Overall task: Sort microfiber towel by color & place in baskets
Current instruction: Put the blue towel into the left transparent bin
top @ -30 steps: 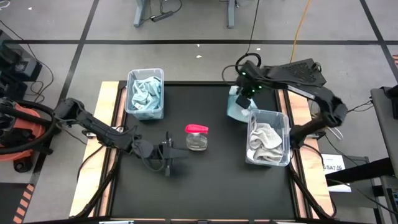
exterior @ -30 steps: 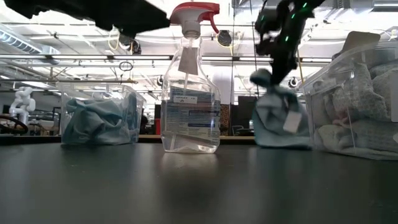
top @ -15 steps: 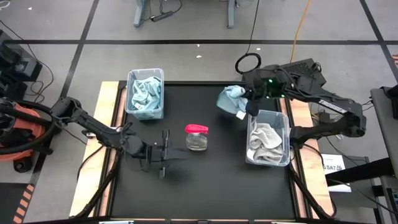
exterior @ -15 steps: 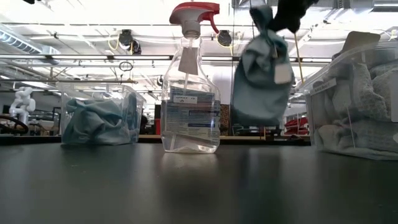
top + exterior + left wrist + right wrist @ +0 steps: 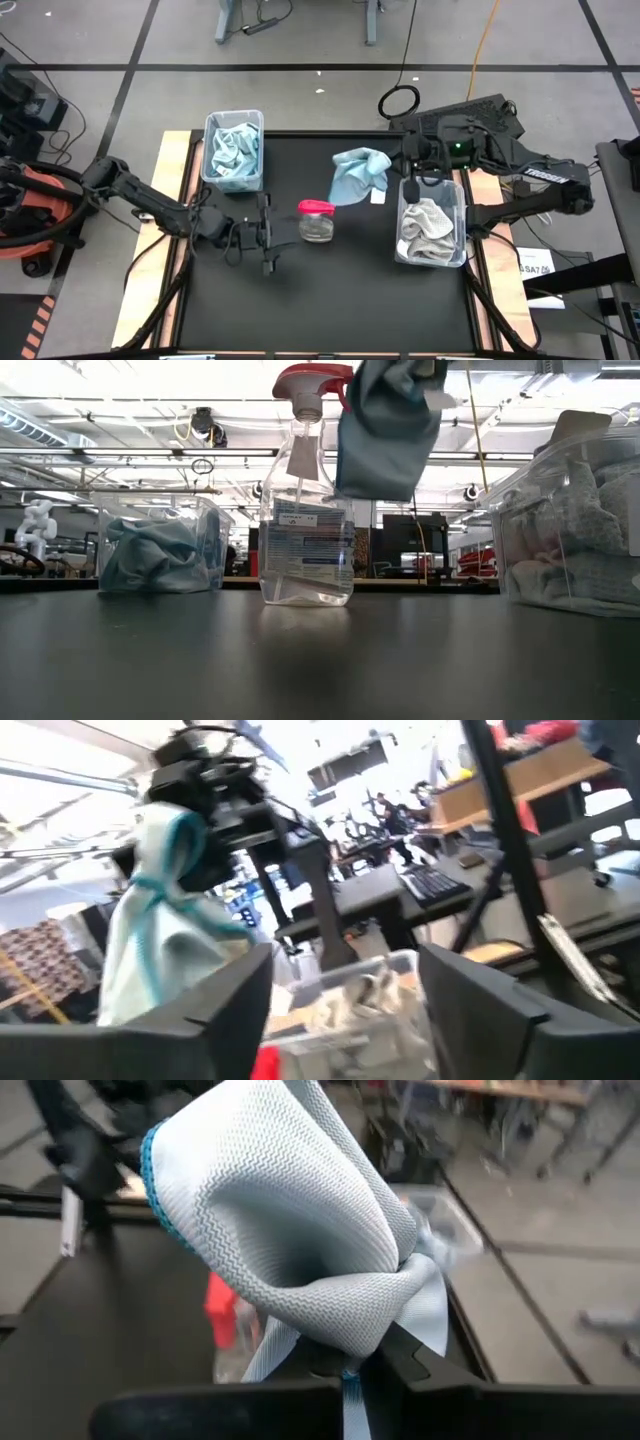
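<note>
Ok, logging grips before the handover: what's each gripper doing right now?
Left gripper: open, empty, raised beside the spray bottle.
Right gripper: shut on the blue towel, lifted above the table.

From my seat the light blue microfiber towel [image 5: 290, 1230] is the standout: soft cloth with a fine zigzag knit you can really see up close, matt, edged in a brighter blue stitched hem. It's got a small white tag [image 5: 376, 196], papery or fabric, can't tell. The two baskets [image 5: 234, 150] [image 5: 432, 220] are clear smooth plastic with a bit of shine on the rims. The grey towel [image 5: 428, 228] in one looks fluffier, terry-like. The spray bottle [image 5: 305, 510] is see-through glossy plastic with a red plastic trigger top and a printed label. Table top [image 5: 330, 290] is a matt black mat, wood showing at the sides. The arms look like dull black plastic or metal.
</note>
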